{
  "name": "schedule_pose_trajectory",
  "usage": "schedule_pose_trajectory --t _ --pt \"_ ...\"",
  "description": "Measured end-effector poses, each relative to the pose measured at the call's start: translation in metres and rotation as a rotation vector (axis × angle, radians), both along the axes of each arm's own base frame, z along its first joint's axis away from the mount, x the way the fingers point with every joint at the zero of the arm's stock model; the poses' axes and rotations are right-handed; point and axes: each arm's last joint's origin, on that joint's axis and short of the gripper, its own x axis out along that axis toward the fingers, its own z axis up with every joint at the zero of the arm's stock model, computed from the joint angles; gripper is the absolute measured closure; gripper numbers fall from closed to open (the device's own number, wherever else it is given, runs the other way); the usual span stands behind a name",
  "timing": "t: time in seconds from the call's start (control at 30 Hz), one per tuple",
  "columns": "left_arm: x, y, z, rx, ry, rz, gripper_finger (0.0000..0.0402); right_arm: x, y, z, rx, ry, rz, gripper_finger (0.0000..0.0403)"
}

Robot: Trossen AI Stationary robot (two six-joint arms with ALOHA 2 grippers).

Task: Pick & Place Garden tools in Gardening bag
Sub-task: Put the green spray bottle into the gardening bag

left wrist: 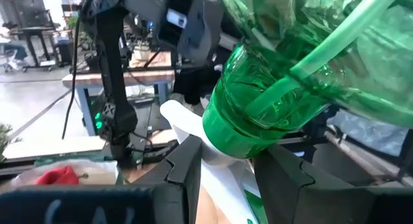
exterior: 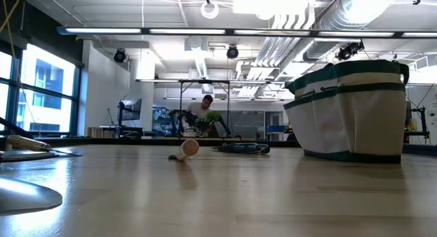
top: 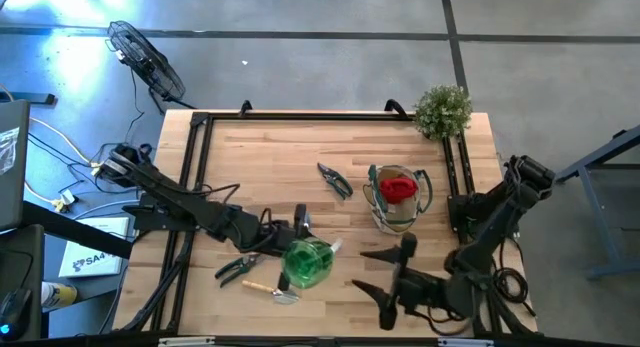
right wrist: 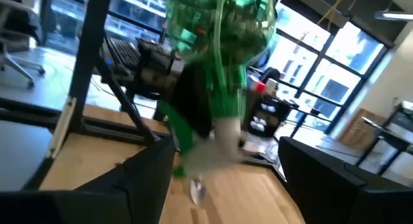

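My left gripper is shut on the green spray bottle near the table's front middle; its fingers also show in the left wrist view. My right gripper is open and empty, just right of the bottle, and faces the bottle. The beige-olive gardening bag stands upright at centre right with a red glove-like piece in it. Dark-handled shears lie left of the bag. Green-handled shears and a wooden-handled trowel lie near the front edge. My left gripper pinches the spray bottle between its two fingers at the white spray head, just under the green collar. The fingers come level from the table's left. The green body sticks out past the fingertips, tilted; in the right wrist view it looks clear of the table.
A bushy green plant stands at the far right corner. Black rails run along the table's left and right sides. A person shows far off in the room behind the table.
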Motion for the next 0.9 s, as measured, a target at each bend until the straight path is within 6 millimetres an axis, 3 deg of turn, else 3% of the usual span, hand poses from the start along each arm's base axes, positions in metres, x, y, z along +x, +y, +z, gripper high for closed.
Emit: schedule_pose_trajectory --t 0.4,0.9 --pt "0.004 -0.002 -0.006 0.008 0.014 0.013 0.0292 0.038 -0.033 0.005 0.135 -0.077 0.147 0.0133" --pt "0.004 -0.002 -0.007 0.036 0.016 0.013 0.0293 0.06 -0.059 -0.002 0.16 -0.021 0.186 0.0133"
